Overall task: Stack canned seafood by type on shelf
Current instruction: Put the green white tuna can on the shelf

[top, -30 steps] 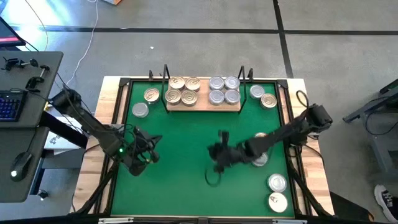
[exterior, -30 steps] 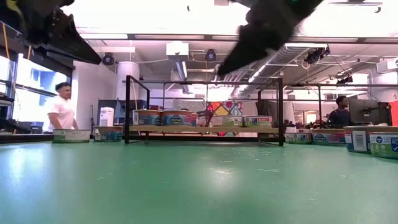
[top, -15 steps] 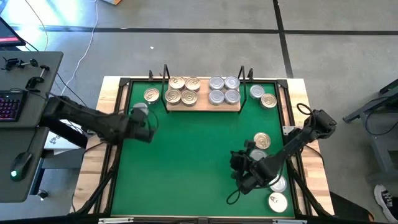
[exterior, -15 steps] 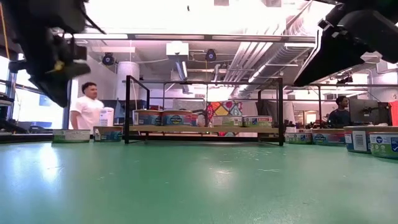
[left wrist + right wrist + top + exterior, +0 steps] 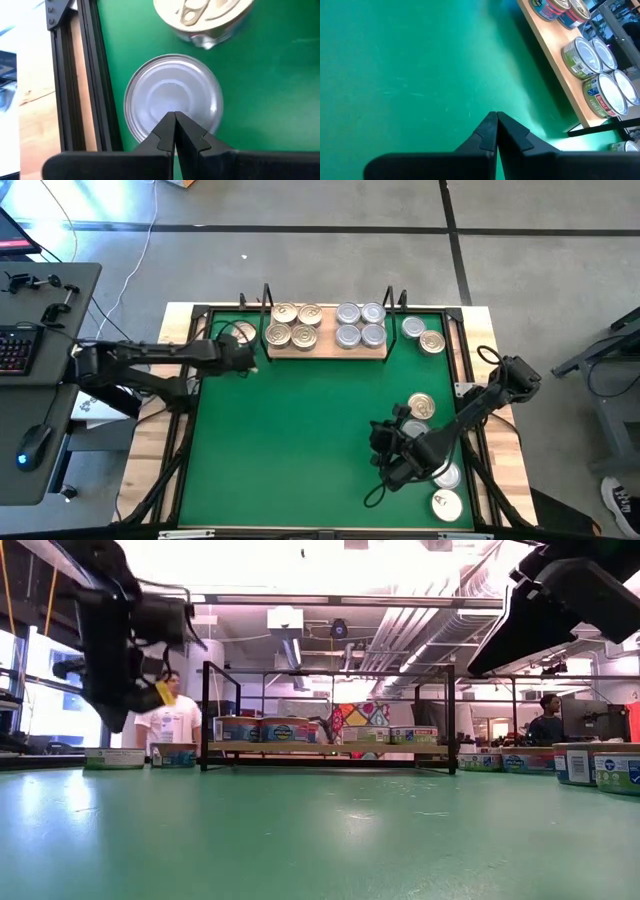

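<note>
the green mat (image 5: 300, 430) covers the table inside a black frame, and the shelf (image 5: 327, 350), a light wooden board with black wire uprights at each end, sits against the mat's far edge. on the shelf, 4 gold-lidded tins (image 5: 293, 325) are grouped at its left half and 4 silver-lidded tins (image 5: 360, 325) at its right half. in the low view they read as a row of labelled cans along the board (image 5: 262, 729).

the left arm reaches along the mat's left side toward the far left corner. the left gripper (image 5: 174, 131) hangs over a silver tin (image 5: 173, 102) lying flat by the black frame rail, its fingers pressed together with nothing between them. a gold tin (image 5: 202, 12) with a pull tab lies just beyond that silver one.

the right arm bends over the near right part of the mat. the right gripper (image 5: 496, 131) has its fingers closed tip to tip and empty, above bare mat.

loose tins remain on the mat: 2 to the right of the shelf (image 5: 424, 334), a gold one (image 5: 421, 406) near the right arm, and a silver and a gold one at the near right corner (image 5: 446, 502).

a person in a white shirt (image 5: 170, 720) stands in the room behind the table.
</note>
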Controlling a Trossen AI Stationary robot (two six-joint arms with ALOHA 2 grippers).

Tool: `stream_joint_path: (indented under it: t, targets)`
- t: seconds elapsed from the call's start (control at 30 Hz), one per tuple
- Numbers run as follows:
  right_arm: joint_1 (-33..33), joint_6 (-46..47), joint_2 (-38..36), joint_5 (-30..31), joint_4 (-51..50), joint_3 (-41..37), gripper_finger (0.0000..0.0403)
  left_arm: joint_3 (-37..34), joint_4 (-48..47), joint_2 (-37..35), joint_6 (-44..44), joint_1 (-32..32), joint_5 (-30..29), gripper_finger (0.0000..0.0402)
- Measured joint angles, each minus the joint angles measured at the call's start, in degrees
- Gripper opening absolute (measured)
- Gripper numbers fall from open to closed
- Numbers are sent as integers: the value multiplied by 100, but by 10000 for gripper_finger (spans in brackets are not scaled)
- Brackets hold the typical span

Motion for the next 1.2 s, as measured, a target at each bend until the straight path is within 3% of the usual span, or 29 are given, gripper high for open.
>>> stream_joint_path:
  t: [0.17,0.43,0.63,0.87,1.0,1.2]
  targets:
    - [42,-6,0,2,18,0,0,-283,588,255,241,222,-186,0]
    - [42,-10,0,4,60,0,0,-363,721,433,472,145,251,0]
    - [42,-25,0,4,55,0,0,-288,745,285,387,-532,1256,0]
    - [42,-25,0,2,40,0,0,-181,1064,184,-252,-1829,2344,0]
    - [42,-23,-1,4,60,0,0,-222,2334,255,-399,-2556,2573,0]
    - [42,-24,-2,4,58,0,0,-233,5228,846,-117,-3594,1890,0]
